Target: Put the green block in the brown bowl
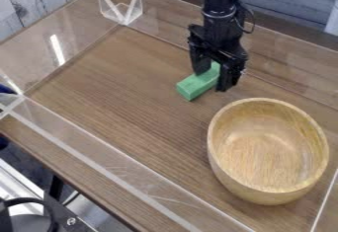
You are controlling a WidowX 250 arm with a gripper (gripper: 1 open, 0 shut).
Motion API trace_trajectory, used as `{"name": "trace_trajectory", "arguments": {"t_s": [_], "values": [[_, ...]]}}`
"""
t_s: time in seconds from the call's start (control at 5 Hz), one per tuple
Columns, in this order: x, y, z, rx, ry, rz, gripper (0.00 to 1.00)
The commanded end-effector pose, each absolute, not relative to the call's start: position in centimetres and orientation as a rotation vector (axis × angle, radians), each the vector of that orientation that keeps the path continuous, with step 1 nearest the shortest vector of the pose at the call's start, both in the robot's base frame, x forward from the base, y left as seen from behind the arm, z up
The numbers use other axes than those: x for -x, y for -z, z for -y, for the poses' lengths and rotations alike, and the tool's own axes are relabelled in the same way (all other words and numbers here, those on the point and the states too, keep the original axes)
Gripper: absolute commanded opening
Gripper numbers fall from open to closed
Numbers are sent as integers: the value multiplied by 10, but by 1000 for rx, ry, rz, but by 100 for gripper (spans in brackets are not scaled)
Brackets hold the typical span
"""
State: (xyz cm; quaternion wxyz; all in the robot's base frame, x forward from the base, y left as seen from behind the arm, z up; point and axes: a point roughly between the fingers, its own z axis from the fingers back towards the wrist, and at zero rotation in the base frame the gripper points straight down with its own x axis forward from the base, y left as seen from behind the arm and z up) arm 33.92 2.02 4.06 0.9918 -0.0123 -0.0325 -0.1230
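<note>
Pick-up step not yet made: the hand hangs open, pointing down, fingers straddling the far end of the green block on the worktop; next it must close, lift, carry toward the empty brown bowl nearer the camera.

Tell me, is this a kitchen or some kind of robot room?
Probably a robot test bench, not a kitchen: a black robot gripper hangs open over a small light green block, beside an empty round tan wooden bowl, on a wood-grain tabletop fenced by clear plastic walls.
</note>
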Motion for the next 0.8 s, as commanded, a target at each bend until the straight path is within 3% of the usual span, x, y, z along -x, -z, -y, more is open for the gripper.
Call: {"name": "trace_trajectory", "arguments": {"t_s": [0.0, 0.4, 0.6], "values": [[-354, -57, -22, 35, 232, 76, 100], [-366, -55, -18, 78, 222, -17, 100], [-364, -60, -22, 58, 201, -31, 100]]}}
